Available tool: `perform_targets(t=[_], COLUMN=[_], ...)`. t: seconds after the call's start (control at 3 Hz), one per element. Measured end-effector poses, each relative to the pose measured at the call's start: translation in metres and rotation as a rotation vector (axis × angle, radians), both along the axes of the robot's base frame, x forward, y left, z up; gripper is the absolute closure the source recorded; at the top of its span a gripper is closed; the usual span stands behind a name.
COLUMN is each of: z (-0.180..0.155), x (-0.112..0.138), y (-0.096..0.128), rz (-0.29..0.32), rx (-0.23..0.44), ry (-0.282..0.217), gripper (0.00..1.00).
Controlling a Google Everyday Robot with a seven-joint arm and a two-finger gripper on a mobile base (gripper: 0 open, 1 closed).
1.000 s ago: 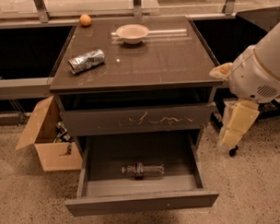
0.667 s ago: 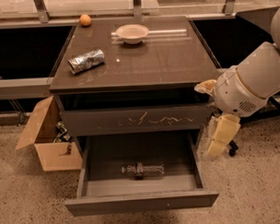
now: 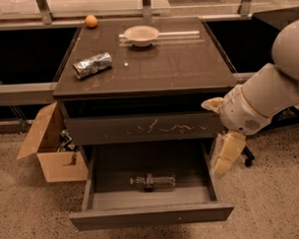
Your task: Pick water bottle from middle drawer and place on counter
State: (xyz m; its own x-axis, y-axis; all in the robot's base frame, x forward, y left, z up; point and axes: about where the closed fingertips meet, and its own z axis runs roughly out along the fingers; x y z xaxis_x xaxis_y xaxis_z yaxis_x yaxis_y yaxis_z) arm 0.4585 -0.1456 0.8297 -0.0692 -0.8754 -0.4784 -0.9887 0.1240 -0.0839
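Gripper at right edge of middle drawer, jaws spread, empty. Water bottle lies on its side on drawer floor, untouched. Risk: round bottle rolls from a glancing jaw; arm may clip drawer's right wall descending.

Gripper hangs low at right; arm bent.

White bowl stands on the counter. Orange ball lies left of and behind the bowl. Crumpled foil packet lies left of the bowl, nearer the front. Open cardboard box sits on the floor, well down-left of the bowl.
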Motion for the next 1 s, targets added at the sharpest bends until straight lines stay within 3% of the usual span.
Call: perform_targets(t=[1.0], z=[-0.162], x=[0.011], y=[0.031], rz=[0.091], rx=[0.107], ry=[0.100], gripper=[0.00])
